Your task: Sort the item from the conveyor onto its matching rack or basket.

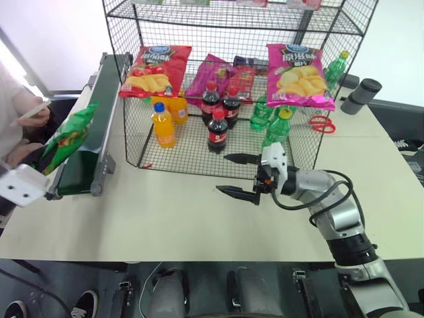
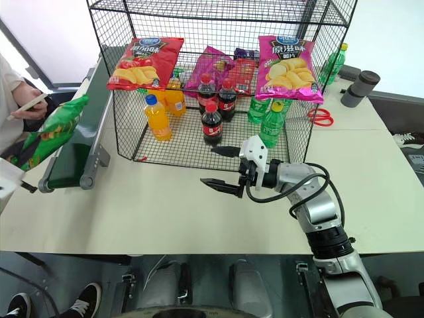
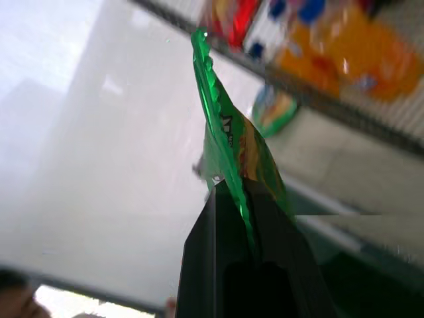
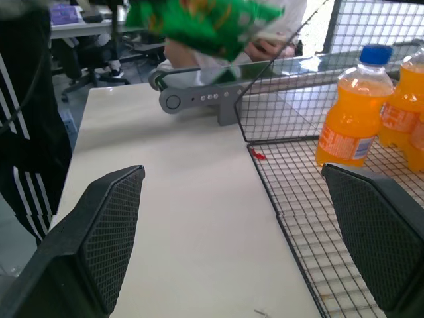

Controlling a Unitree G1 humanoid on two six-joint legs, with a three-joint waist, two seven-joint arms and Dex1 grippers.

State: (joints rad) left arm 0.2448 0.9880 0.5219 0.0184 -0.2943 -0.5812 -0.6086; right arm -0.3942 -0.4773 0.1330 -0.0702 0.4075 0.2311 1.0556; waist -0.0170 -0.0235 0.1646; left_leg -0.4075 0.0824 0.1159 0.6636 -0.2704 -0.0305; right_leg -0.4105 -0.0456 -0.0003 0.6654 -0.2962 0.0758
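The item, a glossy green crisp bag [image 1: 69, 136], hangs tilted just above the conveyor's [image 1: 105, 109] near end at the left. My left gripper [image 3: 235, 189] is shut on the bag's [image 3: 232, 142] crimped edge. The black wire rack [image 1: 192, 151] stands at the middle back of the table with its front open. In front of its floor, above the table, my right gripper [image 1: 222, 173] stands open and points left, with nothing between its fingers. The right wrist view shows the green bag [image 4: 205, 23] over the conveyor's end rollers [image 4: 199, 99].
In the rack are a red crisp bag [image 1: 156, 69], a pink crisp bag [image 1: 299, 74], orange bottles [image 1: 163, 124], cola bottles [image 1: 218, 129] and green bottles [image 1: 275, 126]. Red scissors [image 1: 322, 123] lie right of it. A person [image 1: 20, 116] sits at the left, beside the conveyor.
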